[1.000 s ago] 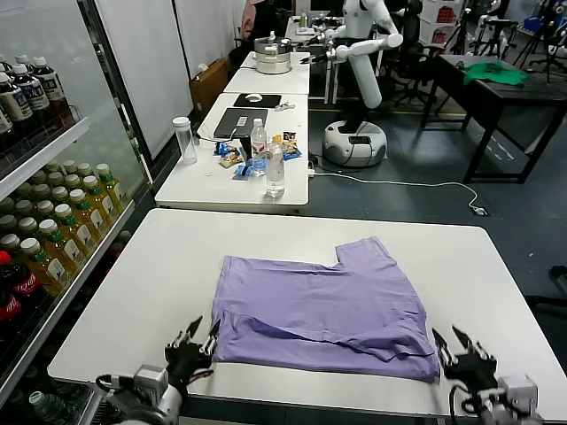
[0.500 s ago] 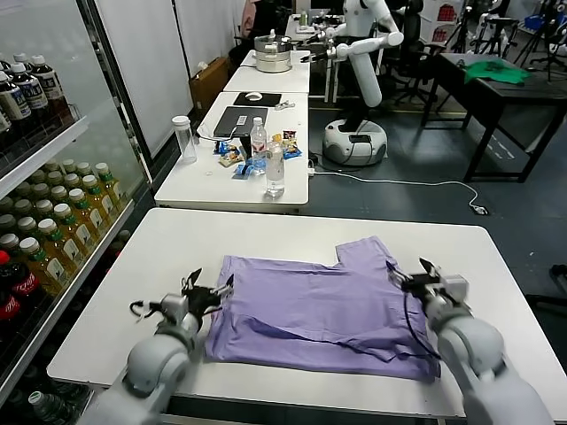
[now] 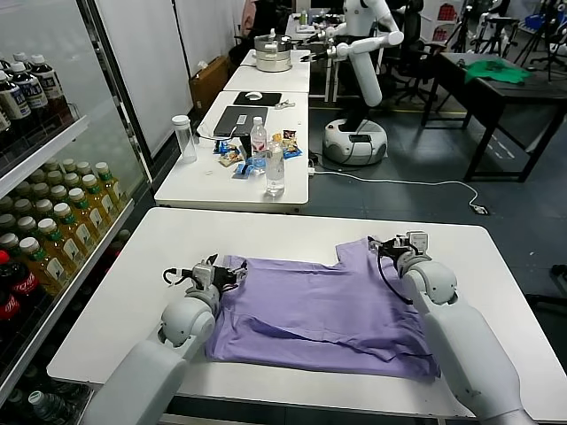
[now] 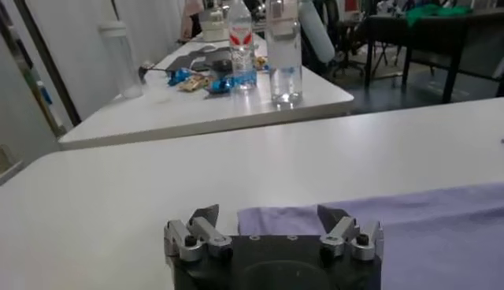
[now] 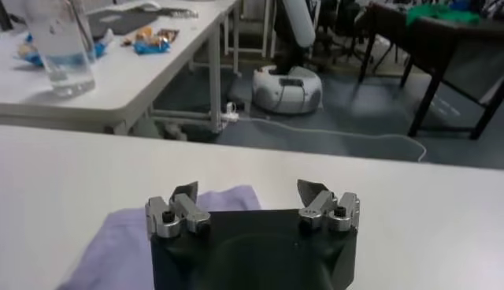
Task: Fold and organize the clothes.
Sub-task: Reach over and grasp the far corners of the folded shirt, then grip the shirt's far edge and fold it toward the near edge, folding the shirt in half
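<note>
There is one purple t-shirt [image 3: 319, 305] lying flat in the middle of one big white table [image 3: 142, 274]. It is partly folded, with one sleeve sticking out at the far right corner and a long crease running across the near part. Two robot arms reach out over the table, one on each side of the shirt. The left gripper [image 3: 227, 271] is at the far left corner of the shirt, right at the edge of the cloth. Its two fingers [image 4: 206, 216] are spread wide apart, and the corner of the shirt shows between them, but they are not pinching it. The right gripper [image 3: 390, 246] is at the far right corner, just over the sleeve. Its two fingers [image 5: 184, 194] are spread wide too, with the tip of the sleeve lying under them, and they hold nothing. Both arms stretch forward from the near edge of the table and lie low, close to the tabletop. Behind this table stands another white table [image 3: 204, 181] with two clear bottles [image 3: 275, 170] on it, and a tall clear cup [image 3: 184, 140] near its left side.
</note>
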Tool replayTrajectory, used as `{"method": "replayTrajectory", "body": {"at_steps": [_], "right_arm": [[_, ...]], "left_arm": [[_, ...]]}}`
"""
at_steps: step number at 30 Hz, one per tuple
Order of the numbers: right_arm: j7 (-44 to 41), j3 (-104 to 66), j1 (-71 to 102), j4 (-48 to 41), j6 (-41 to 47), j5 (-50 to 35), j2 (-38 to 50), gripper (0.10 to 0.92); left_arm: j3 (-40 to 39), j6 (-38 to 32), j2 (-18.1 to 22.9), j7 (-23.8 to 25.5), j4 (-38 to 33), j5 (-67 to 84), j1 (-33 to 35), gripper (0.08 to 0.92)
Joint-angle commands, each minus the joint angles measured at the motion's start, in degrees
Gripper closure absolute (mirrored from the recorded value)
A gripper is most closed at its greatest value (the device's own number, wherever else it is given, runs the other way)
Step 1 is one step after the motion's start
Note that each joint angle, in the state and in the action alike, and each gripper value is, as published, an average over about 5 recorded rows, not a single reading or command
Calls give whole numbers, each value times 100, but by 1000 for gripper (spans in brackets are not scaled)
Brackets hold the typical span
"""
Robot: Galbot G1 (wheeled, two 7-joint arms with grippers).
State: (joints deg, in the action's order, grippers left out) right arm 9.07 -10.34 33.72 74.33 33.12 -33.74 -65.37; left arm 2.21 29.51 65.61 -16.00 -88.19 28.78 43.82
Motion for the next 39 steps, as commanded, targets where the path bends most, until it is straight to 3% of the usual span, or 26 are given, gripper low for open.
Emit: {"method": "replayTrajectory", "body": {"at_steps": [1, 14, 22, 28, 34, 39], "right_arm": [[22, 279, -332, -764, 18, -133, -97, 293], [-181, 215, 300, -25, 13, -275, 173, 664], [-316, -96, 782, 935, -1, -447, 498, 883], [-309, -750, 1506, 2281, -1, -666, 934, 911], [-296, -1898, 2925, 3643, 3, -837, 1354, 911], [-335, -2730, 4161, 4514, 3, -825, 1402, 911]], "left_arm": [[-261, 69, 77, -15, 523, -33, -380, 198], [-206, 184, 133, -19, 449, 92, -154, 541], [47, -176, -20, -11, -74, 397, 231, 775], [378, -557, -392, 23, -1245, 815, 865, 907], [712, -525, -755, 80, -2549, 1141, 1817, 915], [988, -407, -883, 143, -3149, 1215, 2506, 915]]}}
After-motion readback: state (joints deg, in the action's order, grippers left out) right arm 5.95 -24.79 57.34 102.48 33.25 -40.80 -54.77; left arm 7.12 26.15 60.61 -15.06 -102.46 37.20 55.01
